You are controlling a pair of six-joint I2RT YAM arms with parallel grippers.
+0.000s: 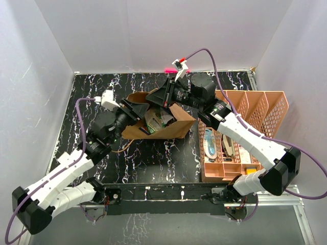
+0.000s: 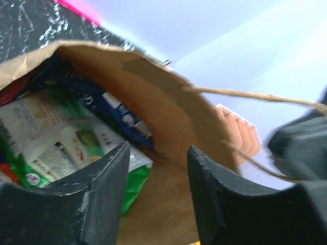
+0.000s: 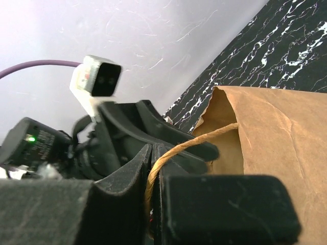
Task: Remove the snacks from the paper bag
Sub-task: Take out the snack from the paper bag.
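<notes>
The brown paper bag [image 1: 176,125] stands upright mid-table, its mouth facing up. Snack packets show inside it [image 1: 155,121]. In the left wrist view a green-white packet [image 2: 61,145] lies in the bag [image 2: 168,122] with a blue packet [image 2: 120,115] behind it. My left gripper [image 2: 156,176] is open at the bag's mouth, its fingers just short of the packets. My right gripper [image 3: 153,153] is shut on the bag's twine handle [image 3: 204,140], holding it up above the bag [image 3: 271,127]. From above the right gripper [image 1: 156,97] sits over the bag's top edge.
A salmon-pink perforated organiser [image 1: 245,132] with stationery stands right of the bag, under my right arm. White walls close in the back and sides. A pink strip [image 1: 171,70] lies at the back edge of the black marbled table [image 1: 153,163].
</notes>
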